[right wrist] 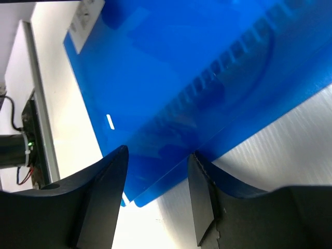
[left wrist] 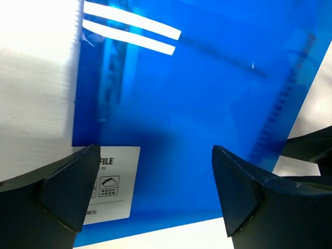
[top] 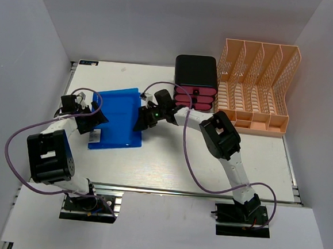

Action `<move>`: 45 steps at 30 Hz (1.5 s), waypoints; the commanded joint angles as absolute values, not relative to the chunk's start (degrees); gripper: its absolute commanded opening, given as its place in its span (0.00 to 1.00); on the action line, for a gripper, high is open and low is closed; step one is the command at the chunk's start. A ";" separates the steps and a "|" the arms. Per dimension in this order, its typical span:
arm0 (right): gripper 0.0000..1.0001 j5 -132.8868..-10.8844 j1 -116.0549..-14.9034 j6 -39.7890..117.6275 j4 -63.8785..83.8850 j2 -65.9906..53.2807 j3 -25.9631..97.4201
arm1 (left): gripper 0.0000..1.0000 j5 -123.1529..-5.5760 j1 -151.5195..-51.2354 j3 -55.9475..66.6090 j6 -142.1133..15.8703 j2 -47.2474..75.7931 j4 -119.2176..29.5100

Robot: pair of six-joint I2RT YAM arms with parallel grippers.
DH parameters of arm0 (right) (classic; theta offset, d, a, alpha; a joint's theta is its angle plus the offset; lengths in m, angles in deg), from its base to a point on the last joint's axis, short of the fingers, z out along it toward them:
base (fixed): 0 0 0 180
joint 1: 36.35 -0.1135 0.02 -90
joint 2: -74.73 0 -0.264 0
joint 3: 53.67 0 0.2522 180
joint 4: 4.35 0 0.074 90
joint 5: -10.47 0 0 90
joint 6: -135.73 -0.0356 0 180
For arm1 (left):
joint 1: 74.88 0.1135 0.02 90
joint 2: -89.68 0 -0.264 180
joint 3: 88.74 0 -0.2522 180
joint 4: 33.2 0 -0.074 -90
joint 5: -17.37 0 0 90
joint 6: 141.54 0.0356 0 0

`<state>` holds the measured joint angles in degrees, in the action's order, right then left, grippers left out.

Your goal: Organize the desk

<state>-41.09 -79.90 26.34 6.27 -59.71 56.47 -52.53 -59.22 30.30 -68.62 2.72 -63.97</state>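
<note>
step now: grabbing the blue folder (top: pixel 116 117), which lies on the left-middle of the desk (top: pixel 169 165); can't tell if it's fully flat. right gripper (right wrist: pixel 156 153) sits at the folder's right edge, jaws half open w/ the edge between them. it's not pinching yet, so it holds nothing. left gripper (left wrist: pixel 155 150) hangs over the folder's left side near its white label (left wrist: pixel 111 181), jaws wide apart, also holding nothing. next move, i think: right jaws squeeze onto the thin edge, then lift & carry it to the peach rack (top: pixel 256 85) at the far right. that needs a good bite b/c the folder looks thin & shiny & may slip or bend. in the way: a black box (top: pixel 196 71) w/ pink things (top: pixel 194 98) at its near side sits just beside the rack, btw folder & rack, so the path should go around or over it.
</note>
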 commanded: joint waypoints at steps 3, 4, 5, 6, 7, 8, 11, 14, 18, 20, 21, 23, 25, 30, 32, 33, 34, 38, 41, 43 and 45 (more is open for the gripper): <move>0.54 -36.37 -80.39 25.35 0.71 -61.24 59.24 | 0.98 -52.67 -58.97 30.21 -67.89 2.75 -65.06; 0.51 -36.20 -80.30 25.26 0.01 -61.33 59.06 | 0.98 -53.11 -58.97 30.56 -67.98 3.54 -64.80; 0.48 -36.11 -80.30 25.17 -0.34 -61.33 58.97 | 0.98 -54.25 -58.97 30.91 -67.98 5.11 -64.54; 0.45 -36.20 -80.12 25.17 -0.61 -61.24 58.80 | 0.98 -54.43 -58.97 31.18 -67.89 5.74 -64.45; 0.40 -36.11 -80.21 25.08 -1.13 -61.24 58.80 | 0.98 -54.95 -58.97 31.44 -67.72 6.44 -64.53; 0.36 -36.11 -80.21 25.17 -1.23 -61.41 58.97 | 0.98 -55.57 -58.97 31.62 -67.63 7.75 -64.36; 0.20 -36.20 -80.03 24.73 -1.84 -61.77 59.58 | 0.98 -56.71 -58.97 32.67 -67.71 10.04 -63.13; 0.10 -36.19 -79.95 24.55 -2.19 -61.68 59.76 | 0.98 -56.54 -58.97 33.20 -67.89 10.75 -62.60; 0.00 -37.51 -79.77 25.69 -2.19 -59.75 58.10 | 0.98 -57.15 -58.97 33.03 -67.98 11.71 -62.69; 0.00 -38.74 -79.77 26.39 -1.93 -58.00 56.95 | 0.98 -58.21 -58.97 34.08 -68.41 13.73 -61.20; 0.00 -39.01 -79.77 27.36 -1.84 -57.47 56.17 | 0.98 -59.17 -58.97 34.52 -68.68 15.92 -60.24; 0.00 -39.97 -79.33 28.33 -0.79 -55.98 55.46 | 0.98 -60.58 -58.97 35.22 -68.68 17.25 -60.05; 0.00 -40.33 -78.72 29.12 -0.26 -54.05 54.32 | 0.98 -61.81 -58.97 35.49 -68.59 18.65 -59.88; 0.00 -41.82 -76.35 31.58 1.85 -49.65 51.33 | 0.98 -60.94 -58.44 37.42 -68.07 20.51 -57.77; 0.00 -41.91 -75.47 32.81 2.20 -47.45 48.97 | 0.98 -60.94 -58.44 37.25 -67.72 19.37 -57.94; 0.00 -41.91 -74.94 33.34 3.07 -46.83 48.26 | 0.98 -60.50 -58.44 37.07 -67.45 18.76 -58.29; 0.00 -41.47 -74.33 34.12 3.34 -45.78 46.68 | 0.98 -59.02 -58.44 36.98 -67.36 17.62 -58.30; 0.00 -41.21 -73.71 36.49 4.57 -43.76 43.16 | 0.98 -55.33 -58.44 36.81 -67.01 14.63 -58.74; 0.00 -40.77 -73.35 37.47 4.66 -42.70 39.82 | 0.98 -53.74 -58.97 35.76 -66.57 12.52 -60.75; 0.00 -40.33 -73.18 38.00 6.15 -42.78 39.11 | 0.98 -51.81 -59.50 35.31 -66.57 11.11 -62.07; 0.04 -40.33 -73.27 38.61 6.86 -43.57 39.20 | 0.98 -48.56 -59.50 35.92 -67.36 10.67 -61.55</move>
<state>-41.53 -72.86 34.88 5.99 -44.76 39.27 -54.25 -59.15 36.57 -67.49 10.41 -60.96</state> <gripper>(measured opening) 0.029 0.978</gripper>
